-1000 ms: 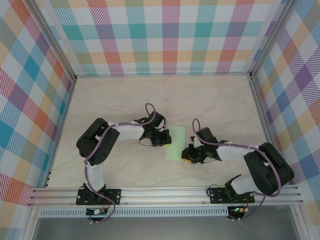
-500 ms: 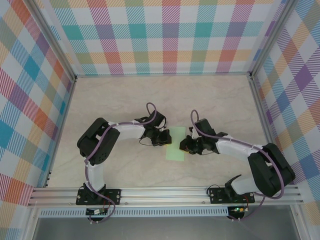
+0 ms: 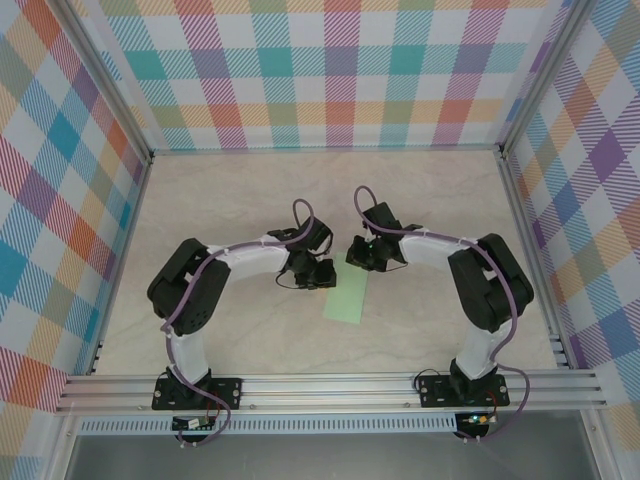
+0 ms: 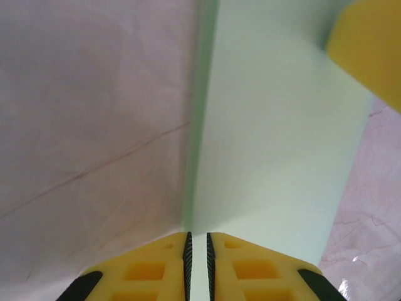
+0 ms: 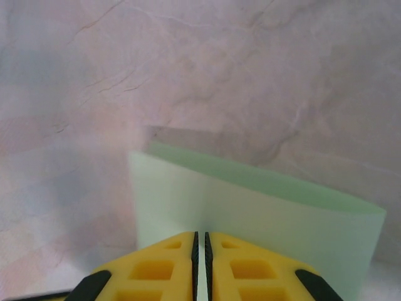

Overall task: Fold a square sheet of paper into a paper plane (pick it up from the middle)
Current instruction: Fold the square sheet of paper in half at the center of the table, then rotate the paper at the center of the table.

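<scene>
The square sheet of paper [image 3: 347, 298] lies near the middle of the surface [image 3: 220, 200]. It is doubled into a narrow band that runs from between the two arms toward their bases. From the right wrist I see the paper [image 5: 250, 213] bowed, its upper layer curving instead of lying flat. I judge the first lengthwise fold is made but not yet creased down.

The left fingers [image 4: 150, 273] are open to a thin slit with the band's long left edge running into it, but they are not pinching the paper. The right fingers [image 5: 156, 269] are likewise almost together, with pale paper in the slit, at the band's far end. One of them shows as a yellow pad at the top right of the left wrist view, so the two sets work just beside each other.

Next I would pin one end and run the other fingers along the fold to flatten it. That calls for care, since the wrists are crowded there. Elsewhere there is plenty of room. The checked walls [image 3: 340, 70] and the near rail [image 3: 330, 390] are well apart from the paper, and bare surface lies on every side.
</scene>
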Controlling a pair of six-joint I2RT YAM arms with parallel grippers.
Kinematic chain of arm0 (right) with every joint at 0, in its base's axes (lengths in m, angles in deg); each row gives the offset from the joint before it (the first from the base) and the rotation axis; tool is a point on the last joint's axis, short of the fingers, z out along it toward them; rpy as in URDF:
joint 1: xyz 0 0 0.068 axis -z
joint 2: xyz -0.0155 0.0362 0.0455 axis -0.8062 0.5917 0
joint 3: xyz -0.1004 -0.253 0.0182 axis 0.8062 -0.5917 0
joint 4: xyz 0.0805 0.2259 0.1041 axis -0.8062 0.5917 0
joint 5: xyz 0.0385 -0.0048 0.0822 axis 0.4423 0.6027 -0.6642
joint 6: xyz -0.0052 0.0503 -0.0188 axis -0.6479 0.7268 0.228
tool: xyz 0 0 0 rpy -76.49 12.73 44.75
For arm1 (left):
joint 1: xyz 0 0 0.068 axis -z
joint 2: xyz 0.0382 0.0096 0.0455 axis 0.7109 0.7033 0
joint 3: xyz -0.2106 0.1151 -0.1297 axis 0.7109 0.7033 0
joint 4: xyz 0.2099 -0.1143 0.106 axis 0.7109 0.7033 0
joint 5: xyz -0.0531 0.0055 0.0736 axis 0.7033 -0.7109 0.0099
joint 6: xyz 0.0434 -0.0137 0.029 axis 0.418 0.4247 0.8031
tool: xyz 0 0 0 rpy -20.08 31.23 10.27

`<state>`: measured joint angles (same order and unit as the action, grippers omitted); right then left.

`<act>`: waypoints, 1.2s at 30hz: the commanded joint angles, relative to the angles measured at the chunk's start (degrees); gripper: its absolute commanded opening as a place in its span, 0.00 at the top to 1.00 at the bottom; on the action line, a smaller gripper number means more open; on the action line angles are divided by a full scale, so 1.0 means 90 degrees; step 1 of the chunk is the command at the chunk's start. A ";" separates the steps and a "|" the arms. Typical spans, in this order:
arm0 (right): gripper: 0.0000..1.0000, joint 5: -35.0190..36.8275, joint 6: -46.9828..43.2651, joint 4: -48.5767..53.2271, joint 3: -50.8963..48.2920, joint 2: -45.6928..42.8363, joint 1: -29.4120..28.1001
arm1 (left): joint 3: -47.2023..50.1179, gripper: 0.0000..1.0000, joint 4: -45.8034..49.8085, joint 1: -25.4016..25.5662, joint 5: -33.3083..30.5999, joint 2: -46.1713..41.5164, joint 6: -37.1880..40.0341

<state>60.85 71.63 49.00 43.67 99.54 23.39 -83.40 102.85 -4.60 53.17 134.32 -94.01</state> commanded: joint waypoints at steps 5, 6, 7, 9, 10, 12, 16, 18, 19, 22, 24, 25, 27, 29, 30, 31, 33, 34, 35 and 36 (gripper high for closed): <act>0.86 -0.0251 0.0381 -0.0247 0.0253 0.0507 -0.0152 | 0.0673 0.78 0.0409 -0.0241 -0.0965 -0.1393 -0.0642; 0.86 -0.0189 0.0471 -0.0217 0.0341 0.0603 -0.0202 | 0.0739 0.78 0.0361 -0.0253 -0.0970 -0.1513 -0.0710; 0.86 -0.0163 0.0542 -0.0218 0.0416 0.0698 -0.0249 | 0.0798 0.77 0.0310 -0.0256 -0.0952 -0.1604 -0.0763; 0.86 -0.0043 0.0797 -0.0242 0.0568 0.0918 -0.0320 | 0.0923 0.75 0.0156 -0.0256 -0.0797 -0.1750 -0.0869; 0.86 0.0039 0.0932 -0.0223 0.0644 0.1000 -0.0354 | 0.0978 0.75 0.0060 -0.0256 -0.0715 -0.1790 -0.0938; 0.86 0.0314 0.1307 -0.0063 0.0854 0.1203 -0.0400 | 0.1149 0.74 -0.0256 -0.0246 -0.0482 -0.1869 -0.1103; 0.86 0.1060 0.2032 0.0403 0.1127 0.1343 -0.0417 | 0.1433 0.74 -0.1148 -0.0193 0.0027 -0.1845 -0.1447; 0.86 0.1531 0.2251 0.0789 0.1239 0.1267 -0.0415 | 0.1448 0.74 -0.1347 -0.0108 0.0144 -0.1748 -0.1503; 0.86 0.1757 0.2352 0.0995 0.1270 0.1192 -0.0413 | 0.1435 0.74 -0.1383 -0.0072 0.0154 -0.1701 -0.1514; 0.85 0.2210 0.2627 0.1368 0.1154 0.0919 -0.0359 | 0.1439 0.74 -0.1591 0.0026 0.0251 -0.1562 -0.1588; 0.84 0.2321 0.2812 0.1549 0.1004 0.0757 -0.0296 | 0.1450 0.74 -0.1770 0.0088 0.0353 -0.1450 -0.1659; 0.84 0.2299 0.2891 0.1578 0.0907 0.0693 -0.0260 | 0.1465 0.74 -0.1867 0.0120 0.0411 -0.1398 -0.1692; 0.84 0.2092 0.2823 0.1378 0.0714 0.0535 -0.0208 | 0.1507 0.75 -0.2085 0.0219 0.0455 -0.1280 -0.1808; 0.84 0.1843 0.2709 0.1241 0.0630 0.0372 -0.0176 | 0.1503 0.77 -0.2220 0.0305 0.0520 -0.1135 -0.1886; 0.84 0.1676 0.2527 0.1042 0.0573 0.0291 -0.0161 | 0.1503 0.78 -0.2295 0.0358 0.0553 -0.1070 -0.1930; 0.85 0.1506 0.2390 0.0889 0.0528 0.0196 -0.0133 | 0.1497 0.79 -0.2356 0.0407 0.0575 -0.1019 -0.1962; 0.85 0.0996 0.1999 0.0359 0.0333 -0.0054 -0.0048 | 0.1477 0.82 -0.2522 0.0494 0.0649 -0.0862 -0.2034; 0.85 0.0773 0.1849 0.0125 0.0209 -0.0176 -0.0001 | 0.1465 0.83 -0.2556 0.0531 0.0655 -0.0818 -0.2052; 0.85 0.0501 0.1694 -0.0153 0.0043 -0.0323 0.0061 | 0.1451 0.85 -0.2592 0.0553 0.0640 -0.0749 -0.2073; 0.86 0.0168 0.1469 -0.0438 -0.0149 -0.0474 0.0120 | 0.1472 0.86 -0.2632 0.0588 0.0610 -0.0686 -0.2083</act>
<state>70.46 90.67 51.80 45.22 99.50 23.44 -70.57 82.02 -0.32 57.61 126.75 -111.56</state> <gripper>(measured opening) 0.146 0.147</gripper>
